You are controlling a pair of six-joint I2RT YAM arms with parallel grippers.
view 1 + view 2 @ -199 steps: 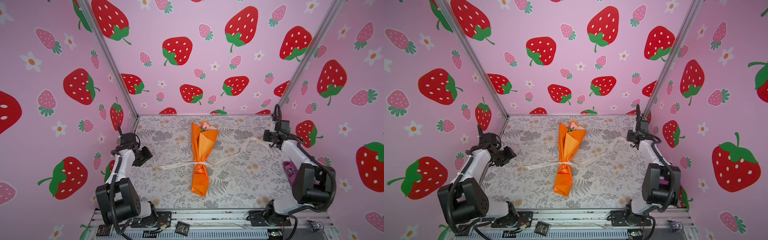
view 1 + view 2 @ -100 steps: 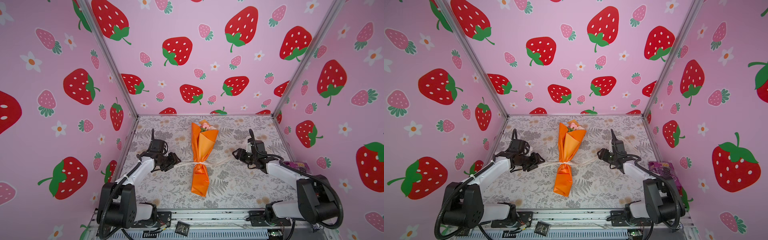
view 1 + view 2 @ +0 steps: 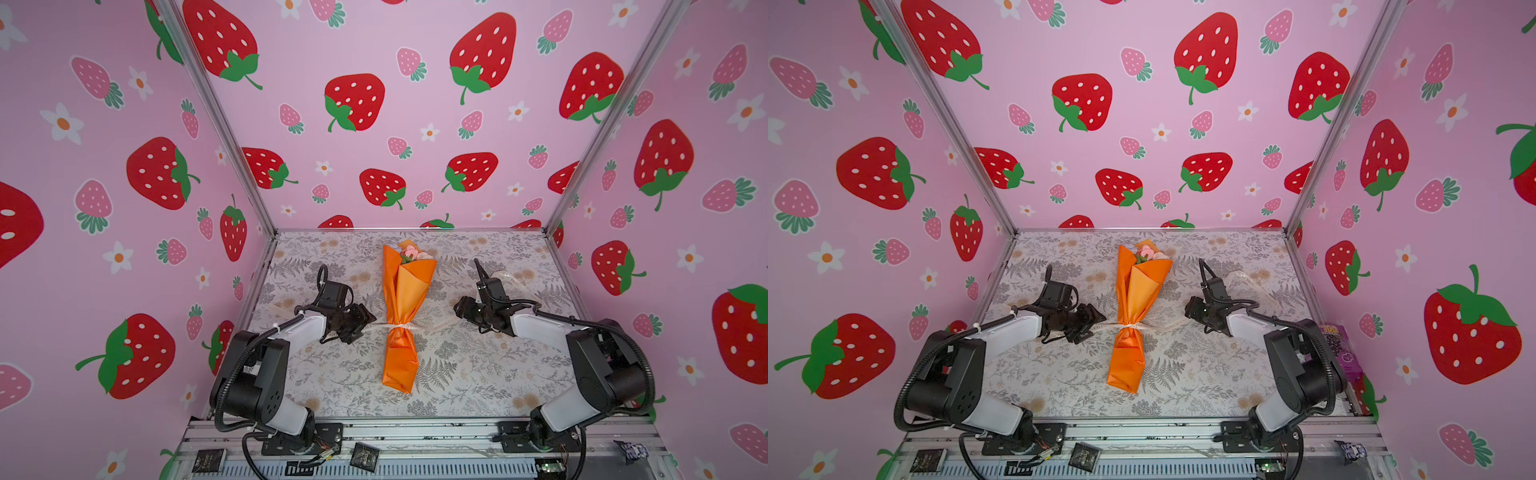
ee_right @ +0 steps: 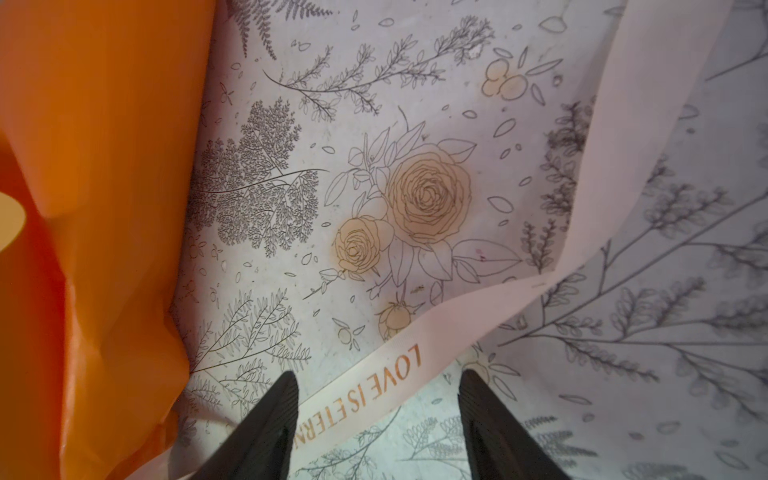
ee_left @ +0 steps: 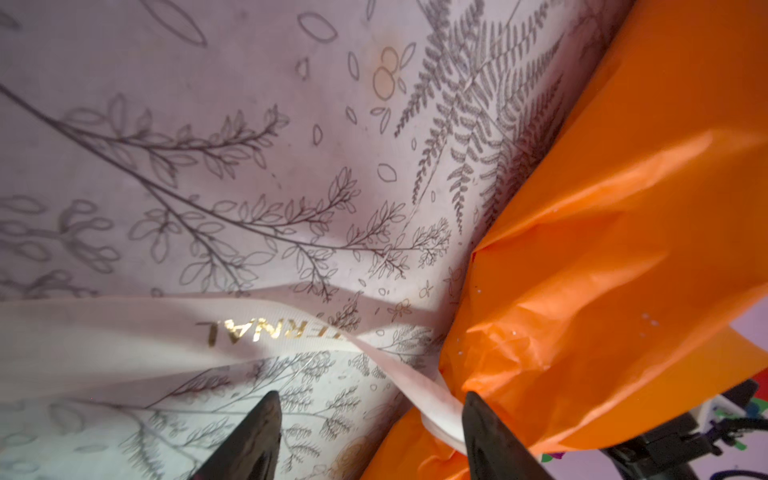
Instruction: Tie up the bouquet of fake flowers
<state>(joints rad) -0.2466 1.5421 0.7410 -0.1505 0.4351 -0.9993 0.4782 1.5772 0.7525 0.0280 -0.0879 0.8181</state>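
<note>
Lying mid-mat on the floral mat [image 3: 478, 374], one bouquet [image 3: 405, 307] is noted, long axis near-to-far, blooms toward the mat's far edge. One ribbon [image 4: 374, 386], printed "LOVE IS ETERN…", is wrapped round it. Left gripper [image 5: 370, 399] and right gripper [image 4: 378, 378] are seen with fingers apart, gripping nothing.

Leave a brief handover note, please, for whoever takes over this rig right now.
Left gripper: open, empty, at the ribbon tail on its side, next to the wrap.
Right gripper: open, empty; the other tail lies between its jaws.
Bouquet of fake flowers: lying mid-table in its orange cone, blooms at the far end.
Done: ribbon cinched round the cone's waist; knot not discernible.
Left: probably grasp both tails and tie.
</note>
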